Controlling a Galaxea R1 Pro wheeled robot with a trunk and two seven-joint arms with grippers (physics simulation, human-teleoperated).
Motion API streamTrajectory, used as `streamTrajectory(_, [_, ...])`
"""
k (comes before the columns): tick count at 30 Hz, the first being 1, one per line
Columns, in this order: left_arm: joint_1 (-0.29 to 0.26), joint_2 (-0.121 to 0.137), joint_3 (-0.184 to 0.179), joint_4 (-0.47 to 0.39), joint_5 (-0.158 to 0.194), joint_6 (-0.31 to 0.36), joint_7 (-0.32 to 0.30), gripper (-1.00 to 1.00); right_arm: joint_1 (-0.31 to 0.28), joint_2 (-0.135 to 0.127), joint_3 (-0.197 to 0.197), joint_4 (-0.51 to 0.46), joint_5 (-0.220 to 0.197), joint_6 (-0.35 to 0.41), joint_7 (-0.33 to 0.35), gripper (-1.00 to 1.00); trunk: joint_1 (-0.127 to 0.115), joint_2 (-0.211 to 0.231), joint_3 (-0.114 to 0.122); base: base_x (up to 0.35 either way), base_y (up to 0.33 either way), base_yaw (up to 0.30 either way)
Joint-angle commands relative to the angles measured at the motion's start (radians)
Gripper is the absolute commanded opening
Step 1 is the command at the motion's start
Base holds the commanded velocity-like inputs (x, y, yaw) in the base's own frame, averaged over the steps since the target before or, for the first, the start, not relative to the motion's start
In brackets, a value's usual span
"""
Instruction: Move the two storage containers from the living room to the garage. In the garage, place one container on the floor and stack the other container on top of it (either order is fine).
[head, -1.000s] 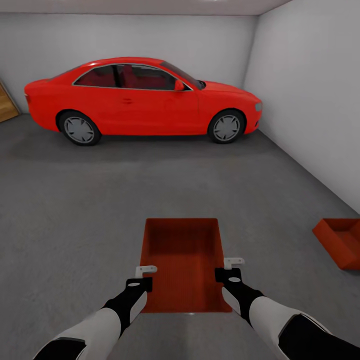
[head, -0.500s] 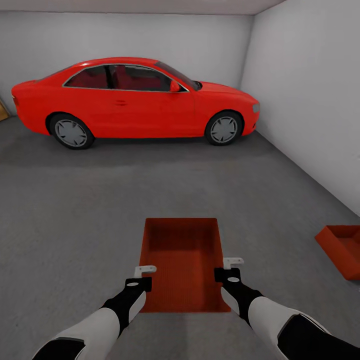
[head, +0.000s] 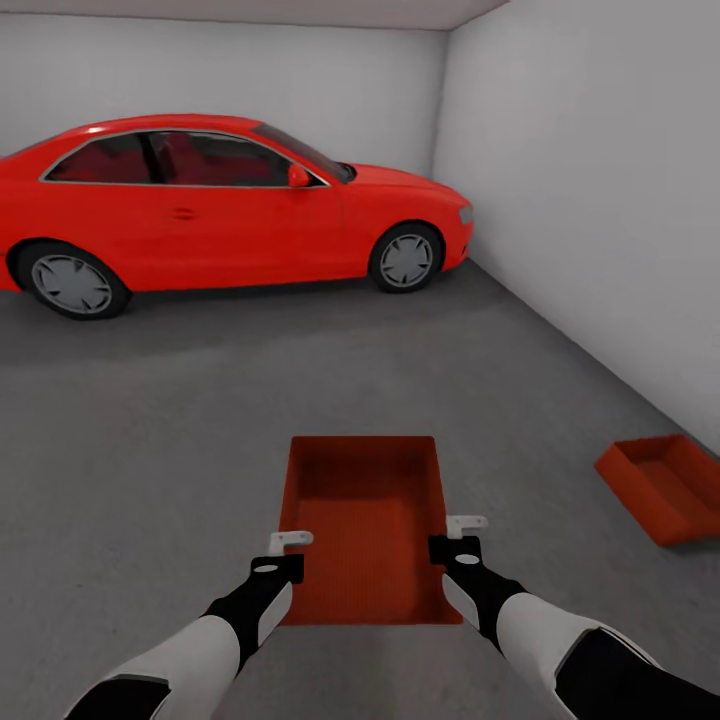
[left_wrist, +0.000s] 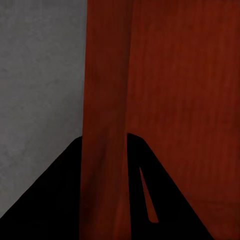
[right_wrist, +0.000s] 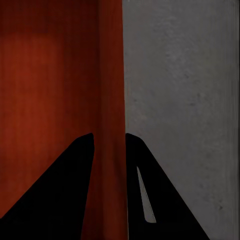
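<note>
- Head view: a container (head: 365, 525) is held above the floor (head: 150, 450), its side walls clamped by the left gripper (head: 283, 556) and right gripper (head: 458, 538).
- The other container (head: 662, 485) lies by the right wall.
- Risk: uneven arm motion could twist the thin walls loose.

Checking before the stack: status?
Left end effector and right end effector shut on carried container. Second container on floor, ahead right. Nothing between.
</note>
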Motion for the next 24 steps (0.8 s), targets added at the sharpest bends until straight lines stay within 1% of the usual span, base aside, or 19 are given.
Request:
streamTrajectory(1, [0.0,0.002,-0.017,-0.006,-0.021,0.007,0.024,-1.0,-0.001,-0.004,-0.01,0.031,-0.025,-0.007,-0.029,-1.0,0.001,-0.001,-0.001,0.322,0.0,-0.26])
streamTrajectory(24, [0.0,0.002,-0.017,-0.006,-0.021,0.007,0.024,-1.0,-0.001,-0.004,-0.01,0.031,-0.024,-0.006,-0.029,-1.0,0.001,-0.001,-0.001,0.322,0.0,-0.25])
